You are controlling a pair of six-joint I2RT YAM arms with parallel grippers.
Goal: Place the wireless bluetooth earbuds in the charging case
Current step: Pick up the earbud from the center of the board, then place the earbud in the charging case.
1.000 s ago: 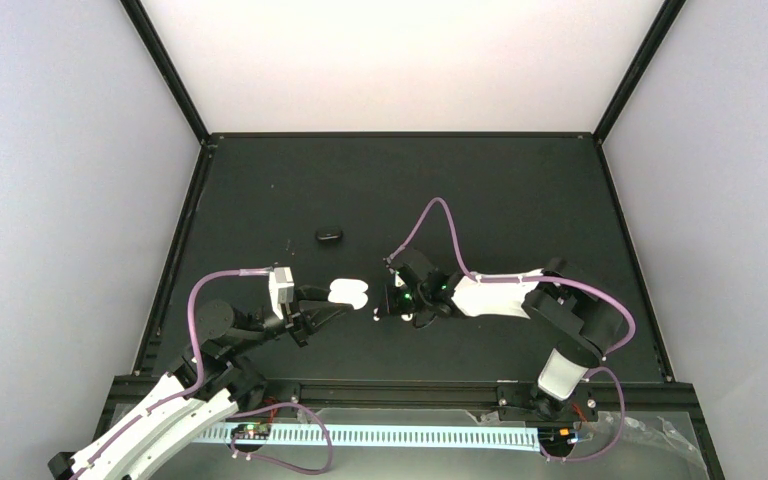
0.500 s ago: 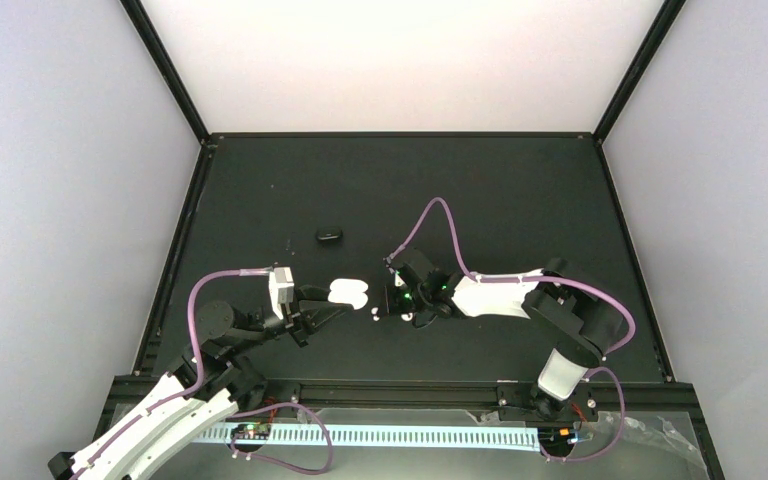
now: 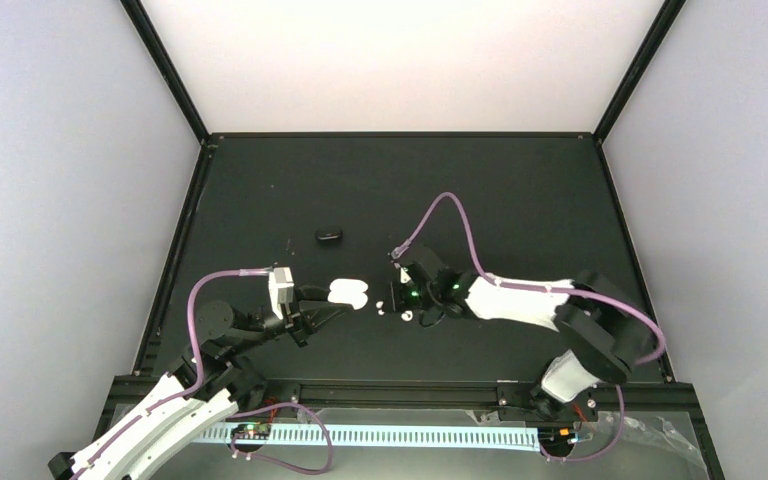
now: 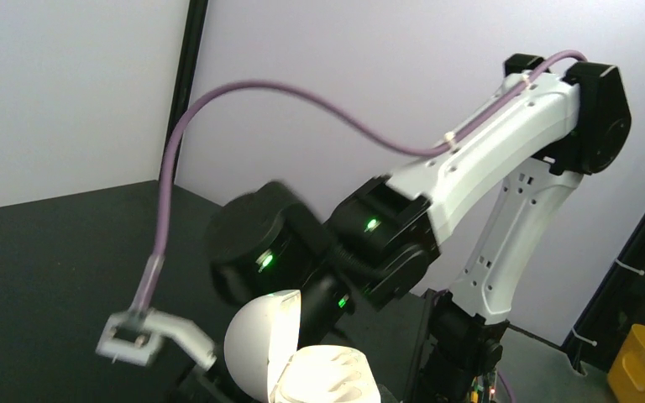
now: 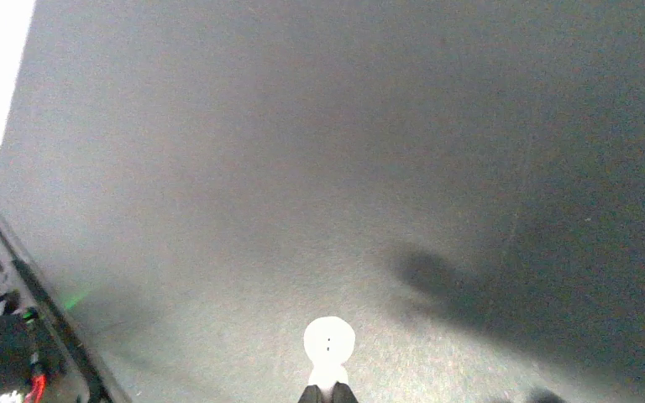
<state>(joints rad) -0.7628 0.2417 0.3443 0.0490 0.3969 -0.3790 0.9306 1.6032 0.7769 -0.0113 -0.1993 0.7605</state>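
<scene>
The white charging case (image 3: pixel 347 292) stands open, held off the black mat by my left gripper (image 3: pixel 332 306), which is shut on it. In the left wrist view the case's lid (image 4: pixel 256 344) is tipped back and its bright tray (image 4: pixel 336 374) faces up. My right gripper (image 5: pixel 325 393) is shut on the stem of a white earbud (image 5: pixel 329 339), whose round head sticks out past the fingertips just above the mat. From above, the right gripper (image 3: pixel 398 306) is a short way right of the case, with small white specks (image 3: pixel 381 304) at its tip.
A small black oval object (image 3: pixel 329 236) lies on the mat behind the case. The mat's raised black frame (image 3: pixel 175 260) runs along the left side. The right arm (image 4: pixel 470 168) fills the space just beyond the case in the left wrist view.
My right gripper has closed on the white earbud and drawn slightly to the right, its elbow swinging outward. The left arm and the case have stayed still.
</scene>
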